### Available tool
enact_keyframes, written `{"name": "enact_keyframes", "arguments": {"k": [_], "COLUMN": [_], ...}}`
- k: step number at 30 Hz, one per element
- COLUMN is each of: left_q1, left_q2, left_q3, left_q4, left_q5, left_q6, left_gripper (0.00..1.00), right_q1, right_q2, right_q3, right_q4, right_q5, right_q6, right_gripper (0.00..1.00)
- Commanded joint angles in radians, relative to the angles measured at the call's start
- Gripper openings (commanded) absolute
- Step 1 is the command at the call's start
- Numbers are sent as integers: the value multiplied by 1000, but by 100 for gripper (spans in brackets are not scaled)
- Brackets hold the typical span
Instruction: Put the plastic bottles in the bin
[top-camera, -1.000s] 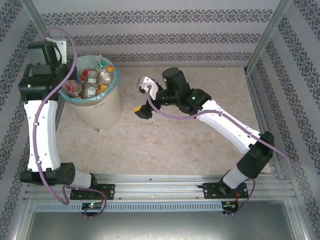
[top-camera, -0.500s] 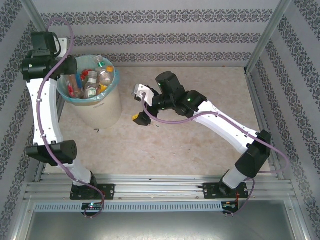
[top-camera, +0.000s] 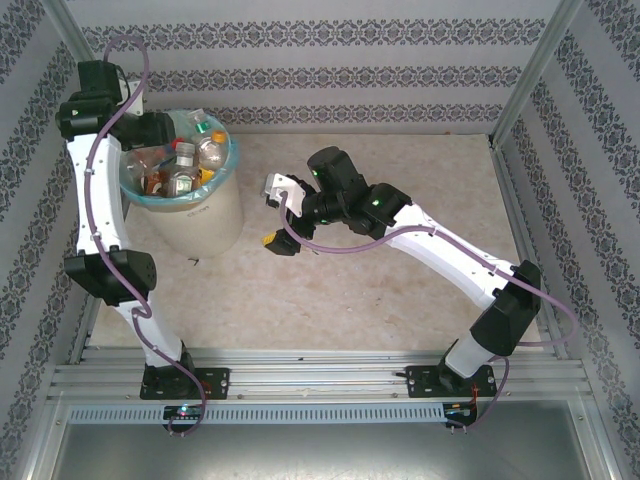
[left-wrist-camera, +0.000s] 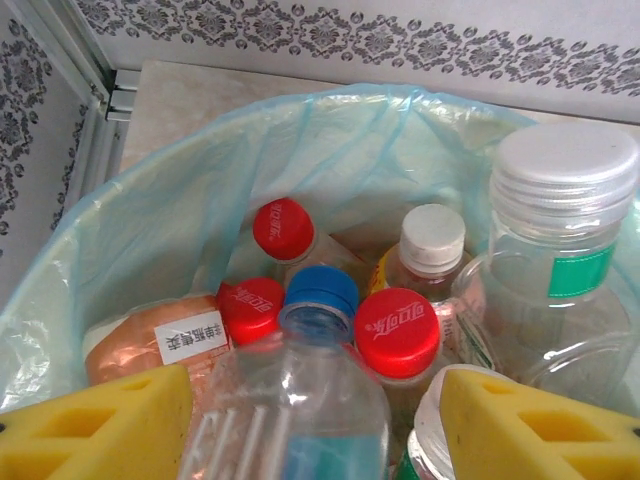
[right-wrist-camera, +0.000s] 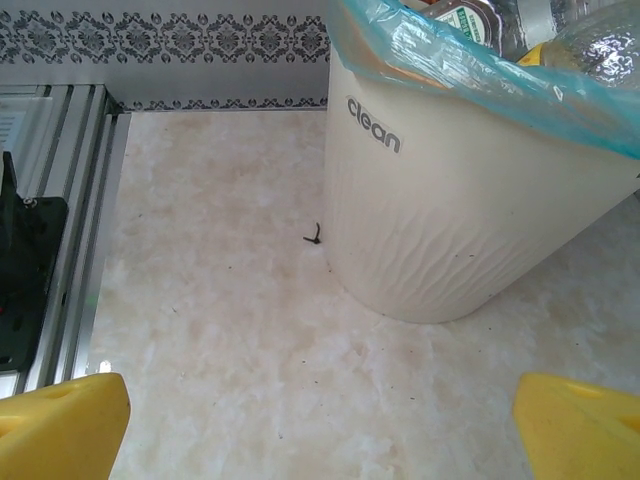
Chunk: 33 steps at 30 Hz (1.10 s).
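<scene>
The round cream-white bin (top-camera: 205, 220), with a pale blue-green plastic bag folded over its rim, stands near the far left corner of the pale stone-look table (top-camera: 400, 170). It is full of small plastic bottles (top-camera: 185, 165).

The left gripper (left-wrist-camera: 315, 420) hangs right over the bin. Its yellow pads (left-wrist-camera: 110, 420) stand apart and squeeze nothing. Between them lies a clear bottle with a blue cap (left-wrist-camera: 320, 292), on top of the others. Just beside it are bottles with red caps (left-wrist-camera: 397, 332) and a bottle with a white cap (left-wrist-camera: 432, 235). A big clear jar with a white ribbed lid (left-wrist-camera: 565, 165) and a green label stands near the bin's rim. An orange-pink bottle with a white sticker (left-wrist-camera: 135, 350) lies against the bag.

The right gripper (right-wrist-camera: 320, 430) hovers over the table, near the bin, toward the middle of the table. Its yellow pads are wide apart with nothing between them. The bin's wall has the word "clean" on it. A tiny dark speck (right-wrist-camera: 314, 237) lies on the table just beside the foot of the bin.
</scene>
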Motion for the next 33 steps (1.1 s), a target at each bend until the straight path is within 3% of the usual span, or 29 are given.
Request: {"name": "enact_keyframes", "arguments": {"k": [1,11,16,20,23,28,33], "left_q1": [10,10,9,9,9,10,9], "left_q2": [-22,-143,-330,-472,-522,-510,-516], "left_q3": [23,-146,-415,-632,-745,-770,-689], "left_q4": [-11,73,220,333,374,363,404], "left_q5": [34,44,76,117,129,120,128], "left_q6": [-41,-68,-104,-148,-163,-161,-180], "left_gripper": [63,51,41,26,22,22,22], "right_q1": [15,19,20,22,22,28,29], "right_q2": [14,23,23,35,48,73,72], "right_q3": [7,7,0,4,8,37,61], "right_q4": [-8,-12,-11,-13,-11,-28,-23], "right_q5": [13,25,29,21,11,4,18], "right_q6": [-14,-12,-12,-10,-6,5,40], "right_gripper": [98,98,98,98,98,98,98]}}
